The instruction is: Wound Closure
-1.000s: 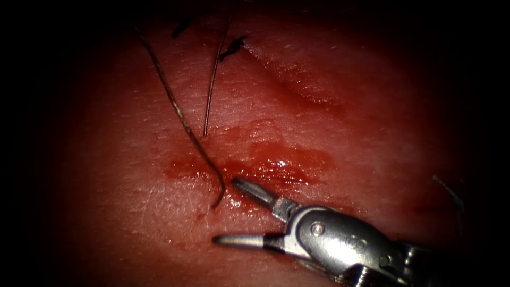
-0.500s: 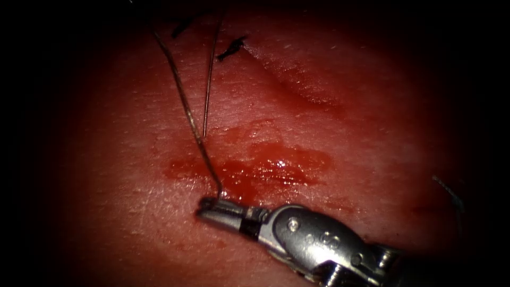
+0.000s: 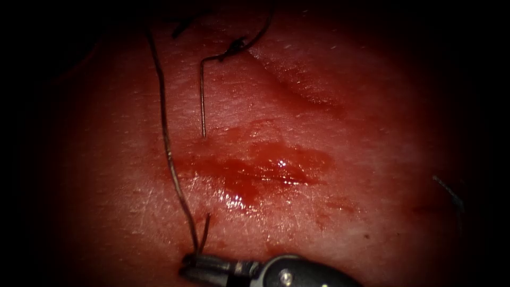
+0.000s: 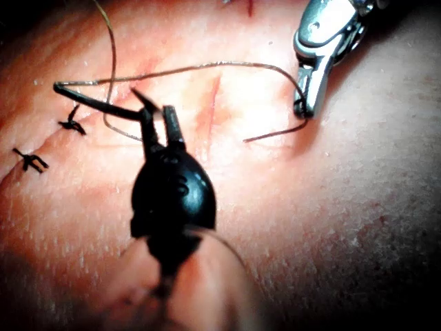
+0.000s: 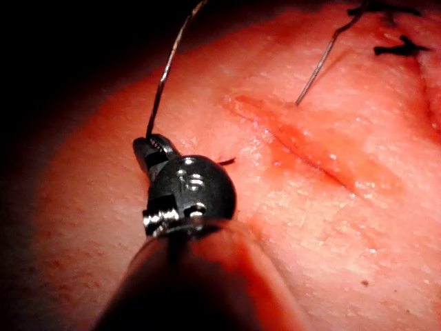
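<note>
My right tool [image 3: 194, 264] lies low on the left of the cut [image 3: 265, 170], jaws shut on the thread [image 3: 166, 133] near where it leaves the skin. A short stretch runs from the skin down to the jaws. From there the thread runs up the tissue [image 3: 372, 133] toward the dark top left. A second strand [image 3: 202, 101] meets the tissue just left of the cut, rises, then bends sharply right past a stitch knot [image 3: 232, 49]. My left tool [image 4: 155, 117] stands open beside a dark strand of thread [image 4: 96, 102]. The right tool [image 4: 303, 103] [image 5: 153, 146] grips its thread [image 5: 162, 76].
Red fluid [image 3: 239, 183] pools in and below the cut. Two tied stitches [image 4: 69, 125] [image 4: 29, 162] sit on the closed stretch of the wound. A loose dark thread end [image 3: 449, 194] lies at the far right.
The right tool's jaws stood open beside the thread's bend near the skin, closed on it, then drew it down and left. The second strand, straight before, now bends to the right near the knot.
</note>
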